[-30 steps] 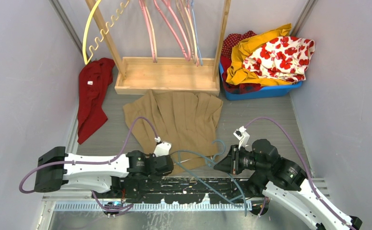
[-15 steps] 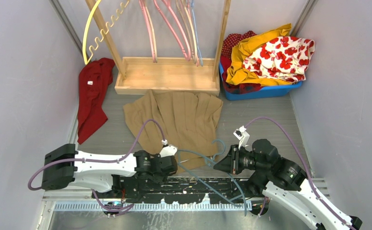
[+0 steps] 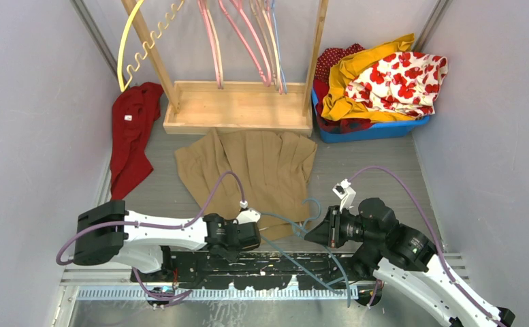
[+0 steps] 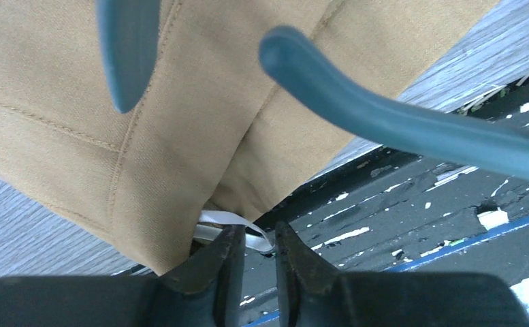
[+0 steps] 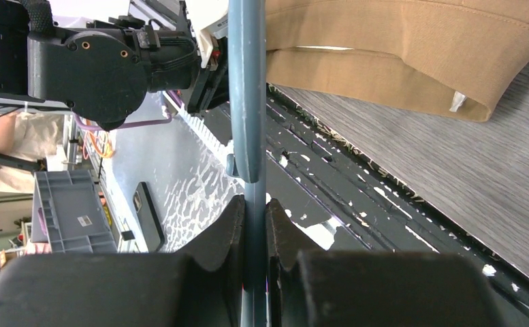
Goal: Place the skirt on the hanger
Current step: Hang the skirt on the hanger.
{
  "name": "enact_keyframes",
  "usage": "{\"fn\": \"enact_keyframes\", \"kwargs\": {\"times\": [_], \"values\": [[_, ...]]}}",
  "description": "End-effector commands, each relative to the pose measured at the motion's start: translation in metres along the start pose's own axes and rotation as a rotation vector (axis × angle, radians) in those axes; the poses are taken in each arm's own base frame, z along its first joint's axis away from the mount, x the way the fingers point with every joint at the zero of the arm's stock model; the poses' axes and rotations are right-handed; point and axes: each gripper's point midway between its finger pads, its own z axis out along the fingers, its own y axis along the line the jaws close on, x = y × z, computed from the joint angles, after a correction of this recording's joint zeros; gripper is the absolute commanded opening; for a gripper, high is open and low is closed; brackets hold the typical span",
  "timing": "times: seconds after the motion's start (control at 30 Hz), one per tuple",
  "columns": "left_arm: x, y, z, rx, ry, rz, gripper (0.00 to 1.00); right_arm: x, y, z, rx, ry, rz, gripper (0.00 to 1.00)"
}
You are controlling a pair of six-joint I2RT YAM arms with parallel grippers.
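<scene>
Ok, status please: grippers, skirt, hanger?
Right gripper shut on hanger. Left gripper nearly closed at skirt hem, grip unclear. Skirt lies flat, not on hanger.

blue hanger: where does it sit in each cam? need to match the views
Top external: blue hanger lies low centre, at the near hem of the tan skirt.
Left wrist: its bar crosses the upper right.
Right wrist: vertical bar at centre, clamped in the right gripper.
Shared landmark: the tan skirt, mid-frame on top, upper left in left wrist, top right in right wrist.
</scene>
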Motion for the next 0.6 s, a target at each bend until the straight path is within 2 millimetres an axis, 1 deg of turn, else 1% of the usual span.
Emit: {"fn": "enact_keyframes", "kwargs": {"times": [0.0,0.3,0.47,0.5,0.57], "values": [[-0.006,-0.006,0.004,0.009,-0.018,0.001,0.22,-0.01,0.017,-0.005,-0.073,-0.047,-0.032,0.01],[-0.006,-0.003,0.003,-0.001,-0.026,-0.021,0.14,-0.01,0.017,-0.006,-0.072,-0.048,-0.034,0.01],[-0.016,0.007,-0.011,-0.02,-0.099,-0.069,0.04,-0.01,0.018,-0.007,-0.073,-0.05,-0.036,0.01],[-0.02,0.008,-0.016,-0.01,-0.126,-0.082,0.02,-0.01,0.018,-0.007,-0.073,-0.052,-0.036,0.01],[-0.024,0.012,-0.024,0.002,-0.163,-0.096,0.01,-0.011,0.018,-0.007,-0.073,-0.052,-0.035,0.01]]}}
